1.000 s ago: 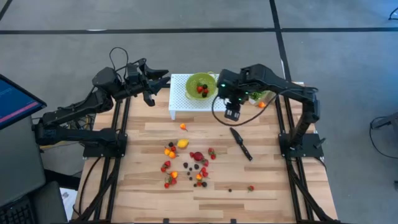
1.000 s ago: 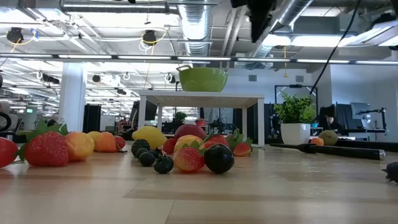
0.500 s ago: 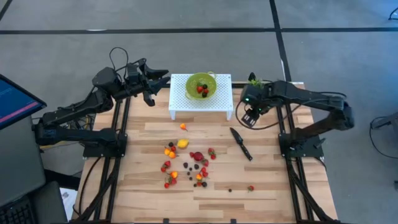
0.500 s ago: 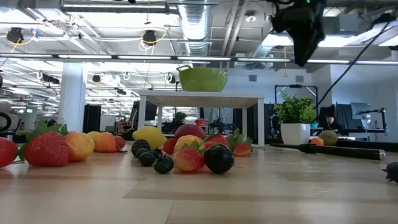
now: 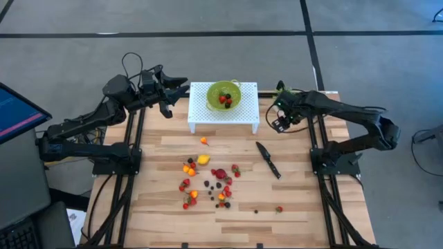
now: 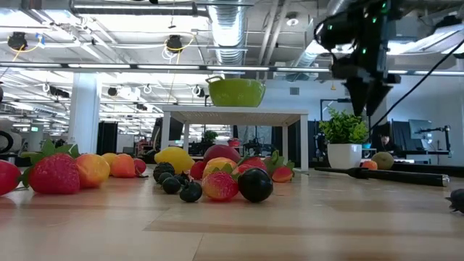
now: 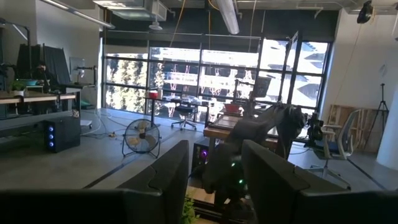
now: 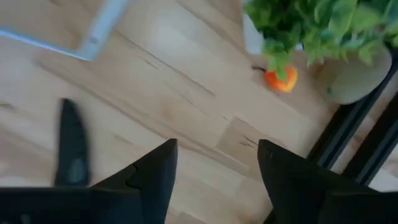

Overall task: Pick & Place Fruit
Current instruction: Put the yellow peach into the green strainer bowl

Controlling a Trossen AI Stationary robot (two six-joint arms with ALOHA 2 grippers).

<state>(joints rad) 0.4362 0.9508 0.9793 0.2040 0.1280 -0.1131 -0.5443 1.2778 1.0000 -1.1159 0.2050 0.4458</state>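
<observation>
Right gripper (image 5: 278, 124) swung beside potted plant (image 8: 323, 25), above knife (image 5: 268, 159).

Bright overhead light; right wrist view blurred.

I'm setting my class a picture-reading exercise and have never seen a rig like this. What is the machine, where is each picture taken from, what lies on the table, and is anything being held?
It is a robot with two dark arms at a wooden table. One picture looks straight down, one looks level across the tabletop, and two come from cameras on the arms' wrists. Scattered toy fruit lies mid-table beside a black knife. A white stand carries a green bowl with some fruit inside. A small potted plant stands at the far right corner, an orange fruit beside it. The right hand hangs open and empty above the table near that plant. The left hand waits left of the stand, raised, holding nothing.
</observation>
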